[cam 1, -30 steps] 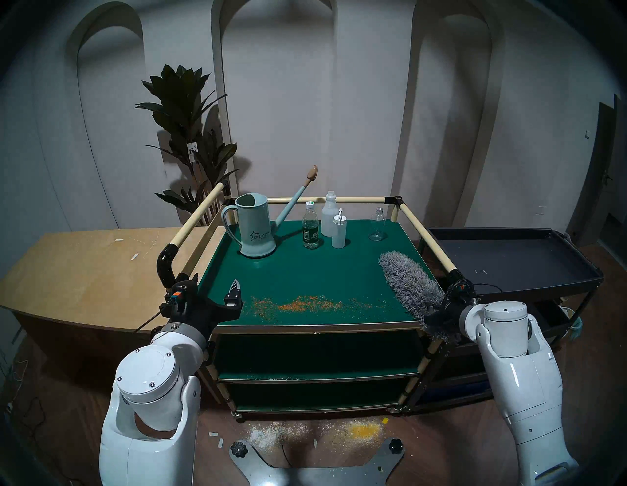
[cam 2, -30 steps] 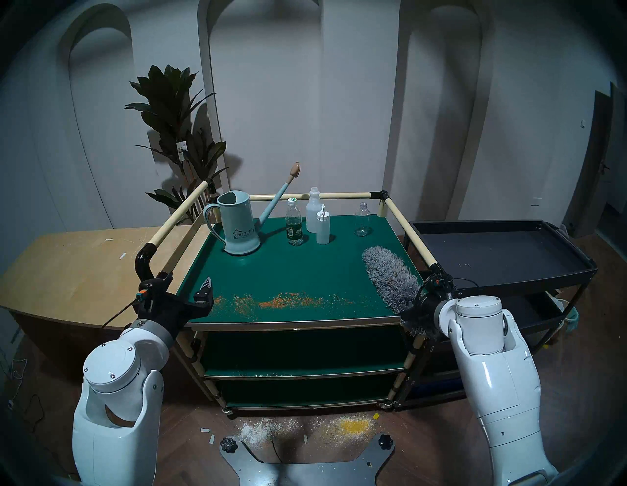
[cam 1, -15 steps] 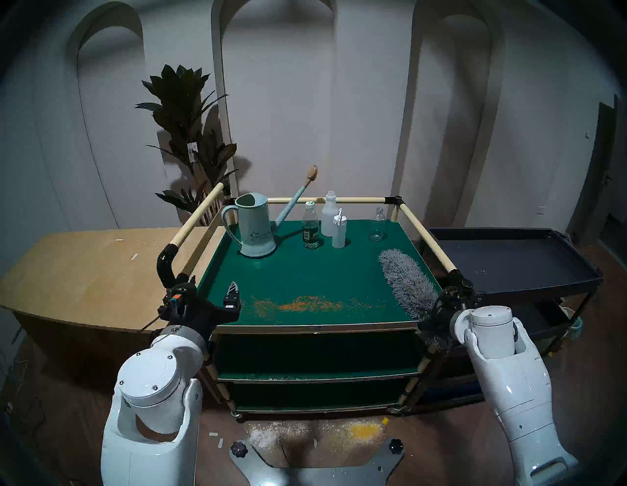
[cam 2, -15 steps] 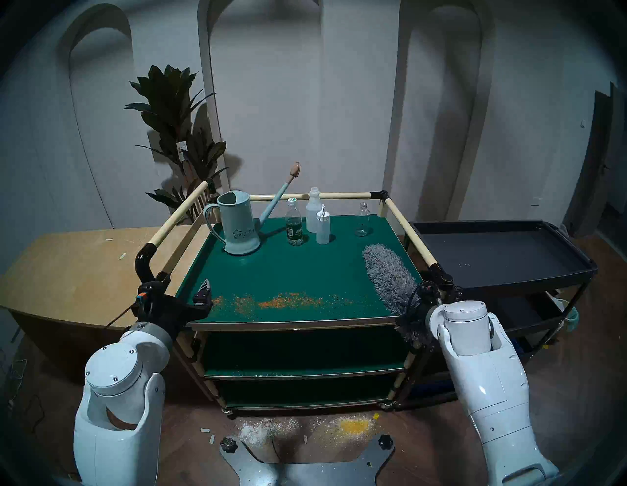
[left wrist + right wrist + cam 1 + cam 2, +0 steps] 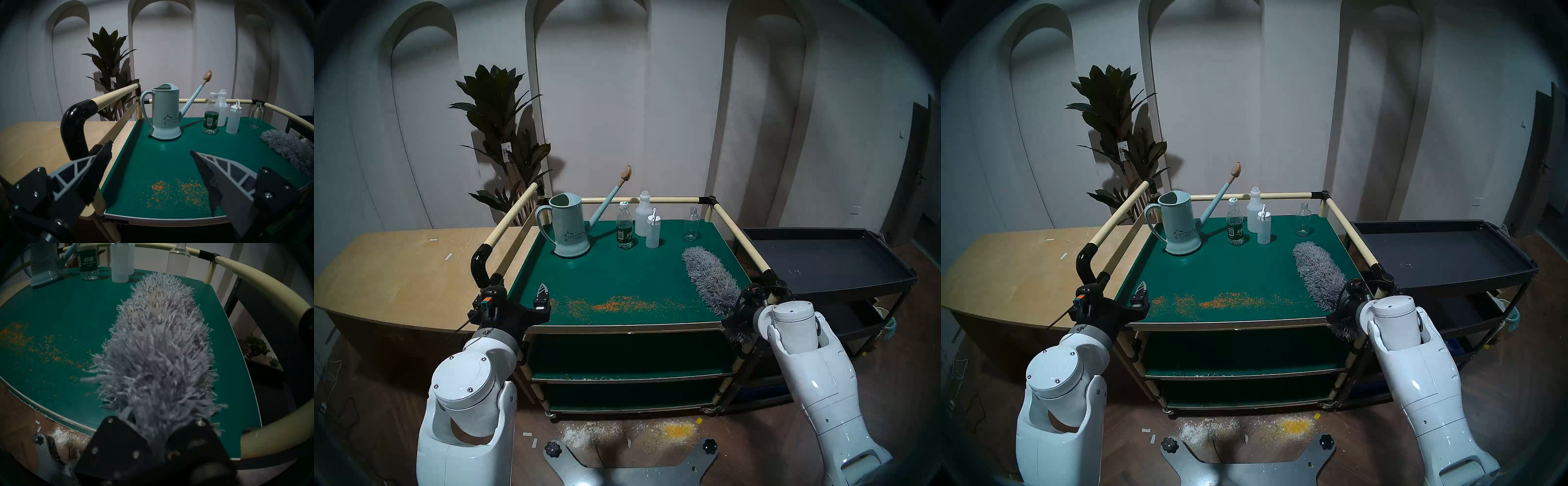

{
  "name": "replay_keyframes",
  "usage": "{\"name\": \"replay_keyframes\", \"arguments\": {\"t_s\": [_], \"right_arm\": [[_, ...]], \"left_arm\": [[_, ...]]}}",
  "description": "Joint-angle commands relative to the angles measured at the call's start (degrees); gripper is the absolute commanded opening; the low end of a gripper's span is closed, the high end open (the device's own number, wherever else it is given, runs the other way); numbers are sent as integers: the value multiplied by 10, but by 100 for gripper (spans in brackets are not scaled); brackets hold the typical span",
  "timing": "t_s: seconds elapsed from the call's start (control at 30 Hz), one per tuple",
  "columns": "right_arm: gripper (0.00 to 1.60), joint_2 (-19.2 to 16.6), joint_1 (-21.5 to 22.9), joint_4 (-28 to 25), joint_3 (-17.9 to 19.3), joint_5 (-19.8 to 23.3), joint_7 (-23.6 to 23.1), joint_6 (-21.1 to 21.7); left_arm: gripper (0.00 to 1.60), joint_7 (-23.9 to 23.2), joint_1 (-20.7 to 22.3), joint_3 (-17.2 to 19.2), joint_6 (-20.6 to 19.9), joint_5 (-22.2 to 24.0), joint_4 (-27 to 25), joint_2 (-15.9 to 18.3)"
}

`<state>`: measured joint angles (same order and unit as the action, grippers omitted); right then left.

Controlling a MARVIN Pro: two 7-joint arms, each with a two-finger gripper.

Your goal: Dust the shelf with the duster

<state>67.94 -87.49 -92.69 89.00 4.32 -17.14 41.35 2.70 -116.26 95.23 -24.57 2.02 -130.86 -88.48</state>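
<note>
The shelf [image 5: 636, 271] is the dark-green top board of the cart, also in the left wrist view [image 5: 169, 152] and the right wrist view [image 5: 68, 314]. Orange crumbs [image 5: 619, 303] lie along its near part. The grey fluffy duster [image 5: 709, 280] lies slanted over the near right of the board, head pointing away from me [image 5: 158, 348]. My right gripper [image 5: 156, 426] is shut on the duster's near end at the near right corner; its fingers and the handle are buried in fluff. My left gripper [image 5: 151, 149] is open and empty at the near left corner, straddling the board's left edge.
A pale blue watering can [image 5: 570, 227], several bottles [image 5: 624, 225] and a clear glass bottle [image 5: 691, 225] stand along the back of the shelf. Cream rails [image 5: 741, 241] edge the sides and back. A black tray cart [image 5: 823, 258] stands right, a wooden counter [image 5: 398, 268] left.
My right arm has moved left with the duster, and its head has swept leftward over the board towards the crumbs. My left gripper has drifted slightly left, still open.
</note>
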Motion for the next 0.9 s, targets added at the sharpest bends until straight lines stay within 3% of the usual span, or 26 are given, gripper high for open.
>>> {"name": "replay_keyframes", "arguments": {"t_s": [0.0,0.33,0.87], "right_arm": [[0,9,6,0,-38,0,-20,6],[0,12,23,15,-90,-17,-36,1],[0,51,63,58,-163,-41,-33,-4]], "left_arm": [[160,13,-20,8,10,0,-27,-12],[160,43,-61,22,21,0,-45,-38],[160,88,-122,35,45,-4,-77,-77]]}}
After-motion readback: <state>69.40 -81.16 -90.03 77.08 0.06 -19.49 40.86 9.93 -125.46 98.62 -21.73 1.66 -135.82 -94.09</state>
